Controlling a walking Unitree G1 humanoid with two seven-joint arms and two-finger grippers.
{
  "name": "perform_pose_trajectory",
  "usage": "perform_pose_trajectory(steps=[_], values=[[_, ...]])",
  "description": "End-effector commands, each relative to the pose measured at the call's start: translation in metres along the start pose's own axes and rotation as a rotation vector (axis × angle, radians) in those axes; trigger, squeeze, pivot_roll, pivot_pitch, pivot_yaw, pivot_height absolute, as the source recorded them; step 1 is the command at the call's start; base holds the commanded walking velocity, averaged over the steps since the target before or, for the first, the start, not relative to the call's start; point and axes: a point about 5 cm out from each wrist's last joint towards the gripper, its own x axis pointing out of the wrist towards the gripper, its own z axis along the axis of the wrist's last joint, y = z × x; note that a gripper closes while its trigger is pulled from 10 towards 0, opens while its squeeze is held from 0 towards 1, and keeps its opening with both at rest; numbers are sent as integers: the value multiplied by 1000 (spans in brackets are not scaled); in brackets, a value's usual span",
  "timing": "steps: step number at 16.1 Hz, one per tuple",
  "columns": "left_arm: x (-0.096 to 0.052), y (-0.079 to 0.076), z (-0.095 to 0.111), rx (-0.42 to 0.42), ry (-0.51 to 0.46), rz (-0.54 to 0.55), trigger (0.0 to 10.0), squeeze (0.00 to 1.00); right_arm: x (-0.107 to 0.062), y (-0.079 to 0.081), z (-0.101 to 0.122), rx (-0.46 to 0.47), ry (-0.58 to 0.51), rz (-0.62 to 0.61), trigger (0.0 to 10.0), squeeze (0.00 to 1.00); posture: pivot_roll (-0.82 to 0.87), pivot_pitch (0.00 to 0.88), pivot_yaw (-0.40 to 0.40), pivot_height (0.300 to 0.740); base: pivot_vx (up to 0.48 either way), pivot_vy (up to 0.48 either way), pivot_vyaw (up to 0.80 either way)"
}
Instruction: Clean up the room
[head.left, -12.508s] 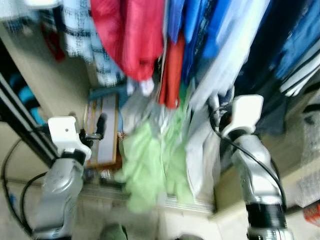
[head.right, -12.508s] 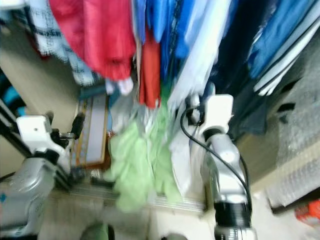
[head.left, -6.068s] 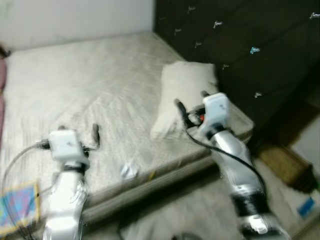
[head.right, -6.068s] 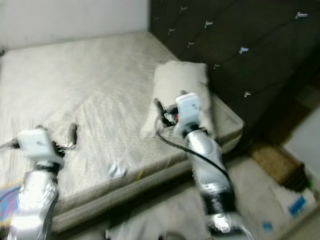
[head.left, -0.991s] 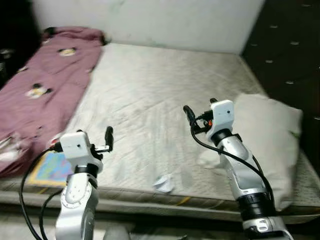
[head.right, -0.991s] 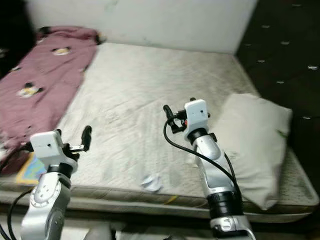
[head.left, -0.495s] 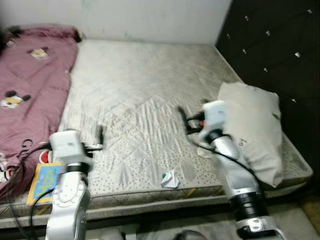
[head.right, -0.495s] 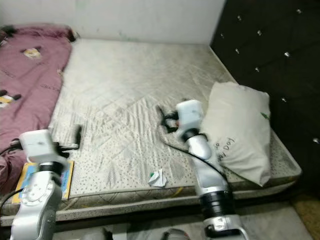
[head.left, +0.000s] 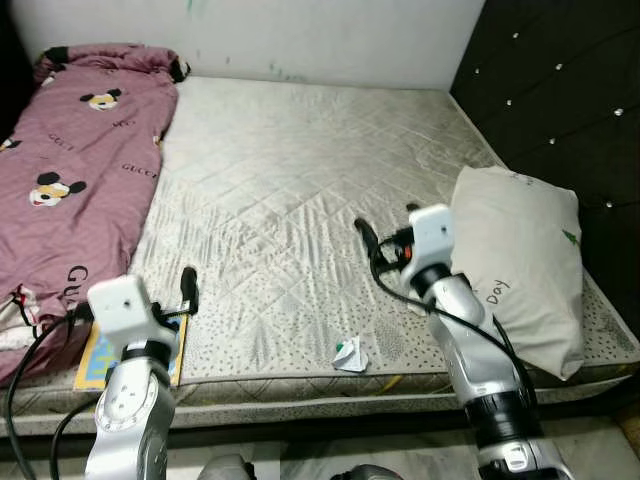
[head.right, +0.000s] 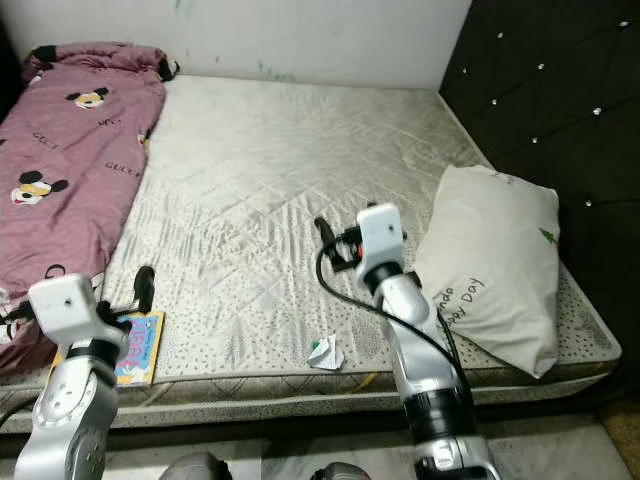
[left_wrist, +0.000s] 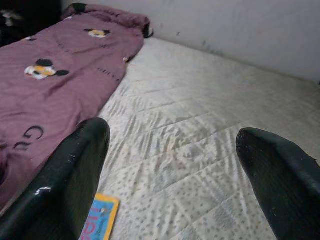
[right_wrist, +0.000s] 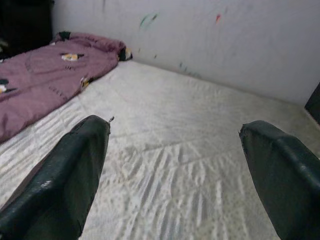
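Observation:
A bare grey mattress lies in front of me. A small crumpled white paper sits near its front edge. A colourful thin book lies at the front left corner, next to a pink cartoon-print blanket. A white pillow rests at the right. My left gripper hovers open over the front left part, well above the book. My right gripper is open above the mattress, left of the pillow and behind the paper. Nothing is held between the fingers.
A dark tufted headboard rises along the right side. A pale wall closes the far side. The blanket covers the left strip of the bed up to the wall.
The camera has swung from hanging clothes to the bed and settled facing it. Both arms stay raised in front with the fingers open; nothing was picked up.

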Motion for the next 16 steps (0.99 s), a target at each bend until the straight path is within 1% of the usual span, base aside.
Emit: perform_pose_trajectory(steps=[1, 2, 3, 4, 5, 6, 7, 8, 10, 13, 16], values=[[0, -1, 9, 47, -61, 4, 10000, 0, -1, -3, 4, -7, -9, -2, 10000, 0, 59, 0, -89, 740, 0, 0, 0], [-1, -1, 13, 194, -115, -21, 10000, 0, -2, -4, 2, -9, 0, -8, 10000, 0, 58, 0, -87, 740, 0, 0, 0], [-1, 0, 16, 227, -120, 13, 10000, 0, -2, -5, 4, -7, -2, -13, 10000, 0, 59, 0, -85, 740, 0, 0, 0], [1, 3, 16, 231, -69, 124, 10000, 0, -1, -6, 8, -6, -10, -18, 10000, 0, 59, 0, -83, 740, 0, 0, 0], [2, 5, 17, 215, -51, 113, 10000, 0, 0, -7, 9, -6, -12, -20, 10000, 0, 58, 0, -81, 740, 0, 0, -544], [2, 3, 17, 163, -64, 18, 10000, 0, 0, -9, 9, -6, -10, -28, 10000, 0, 58, 0, -79, 740, 0, 0, -800], [0, 3, 17, 131, -65, 0, 10000, 0, -1, -11, 8, -3, -5, -36, 10000, 0, 59, 0, -78, 740, 0, 0, -800], [-1, 3, 14, 138, -54, 26, 10000, 0, -2, -10, 6, -1, 0, -36, 10000, 0, 60, 0, -76, 740, 0, 0, -800], [-1, 1, 11, 135, -52, 34, 10000, 0, -3, -7, 5, 2, -1, -31, 10000, 0, 58, 0, -74, 740, 0, 0, -800], [1, -5, 10, 126, -36, 31, 10000, 0, -2, -6, 7, -2, -10, -28, 10000, 0, 54, 0, -74, 740, 0, 0, 0], [2, -5, 10, 94, -20, 20, 10000, 0, -1, -7, 7, -6, -6, -29, 10000, 0, 53, 0, -77, 740, 0, 0, 0]])
